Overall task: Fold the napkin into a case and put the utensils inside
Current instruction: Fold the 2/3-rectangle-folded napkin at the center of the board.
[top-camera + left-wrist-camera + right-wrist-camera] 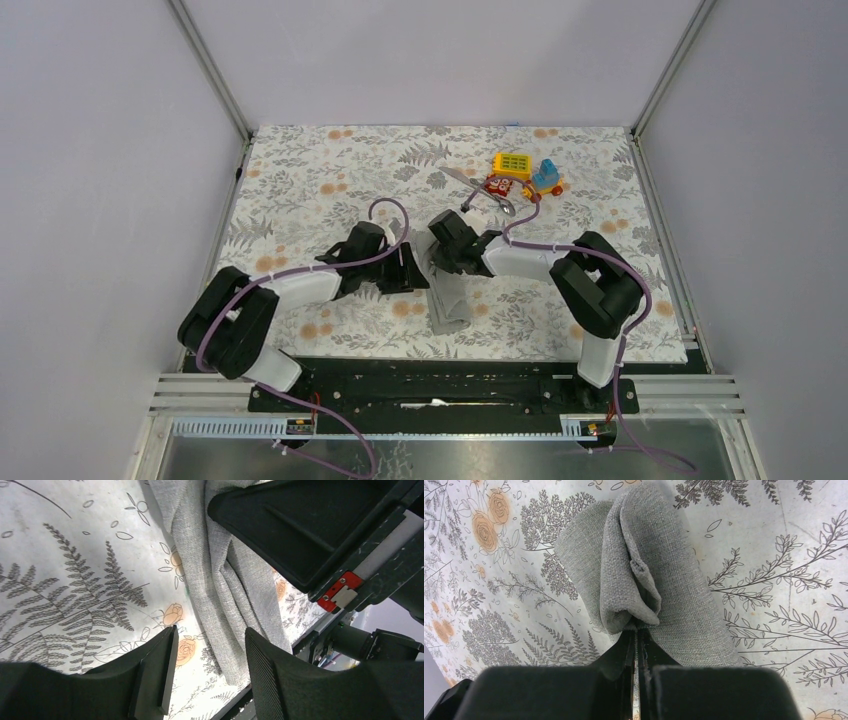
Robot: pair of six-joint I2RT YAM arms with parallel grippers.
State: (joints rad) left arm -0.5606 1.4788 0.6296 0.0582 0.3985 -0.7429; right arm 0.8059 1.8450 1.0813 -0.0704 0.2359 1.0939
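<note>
Clamping a bunched fold of the napkin (674, 580) in the right fingers (631, 647), closed tight with grey cloth caught right at the tips and ballooning out ahead of them in rolled layers over the floral tablecloth (499, 605). Holding the left fingers (162, 670) parted and gripping nothing, with a creased edge of the napkin running down through the gap between them, nearer the right-hand finger than the left-hand one; cannot tell whether cloth touches either pad. Crowding the upper right of the left wrist view with the black body of the right arm (300, 530), just above the cloth. Viewed from overhead, meeting near the middle of the tablecloth, both sets of fingers tip to tip over the far end of the napkin, with its near part trailing toward the arm bases as a narrow folded strip lying flat. Resting well apart from all this, toward the back of the tablecloth, just right of centre: the utensils (480, 190), lying together just beside the toy blocks (515, 166), outside the napkin and untouched by either set of fingers.
</note>
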